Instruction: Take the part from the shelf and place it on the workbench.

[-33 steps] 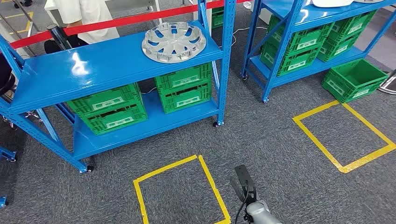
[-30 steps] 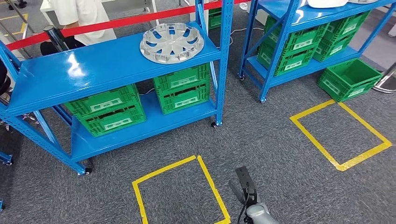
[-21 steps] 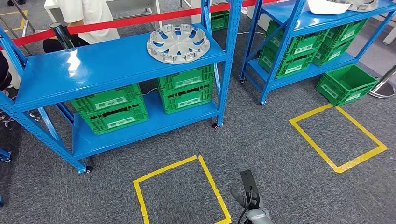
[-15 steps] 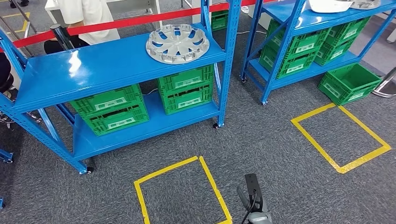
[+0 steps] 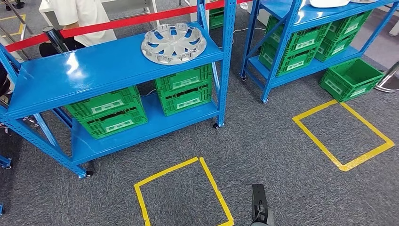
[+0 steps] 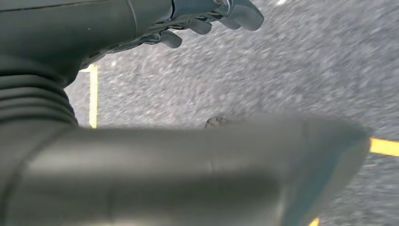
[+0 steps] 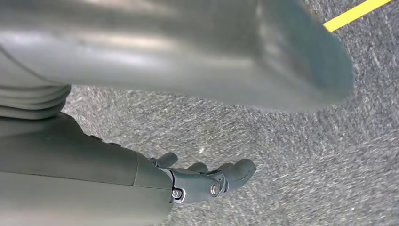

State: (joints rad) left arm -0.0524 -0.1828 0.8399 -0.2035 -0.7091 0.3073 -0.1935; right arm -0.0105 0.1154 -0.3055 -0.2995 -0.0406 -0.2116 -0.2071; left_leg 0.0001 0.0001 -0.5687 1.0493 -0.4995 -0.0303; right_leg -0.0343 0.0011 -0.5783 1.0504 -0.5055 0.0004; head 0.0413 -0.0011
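Note:
The part, a silver hubcap (image 5: 173,43), lies flat on the top board of the blue shelf (image 5: 94,70), toward its right end. My right hand (image 5: 259,205) hangs low over the grey carpet, well short of the shelf. Seen from the wrist, the right hand (image 7: 117,174) holds nothing, its fingers (image 7: 226,175) only slightly bent and the thumb apart. My left hand (image 6: 117,23) also hangs over the carpet, with its fingers (image 6: 235,13) loosely spread and nothing in them.
Green crates (image 5: 183,89) fill the shelf's lower board. A second blue shelf (image 5: 301,19) stands at the right, with a loose green crate (image 5: 354,79) on the floor beside it. Yellow tape squares (image 5: 207,174) (image 5: 320,143) mark the carpet. A red barrier band (image 5: 117,21) and a seated person (image 5: 80,14) are behind the shelf.
The whole picture sways slightly, so the camera is moving. My right hand has sunk toward the bottom edge and drifted right. The hubcap stays on the shelf.

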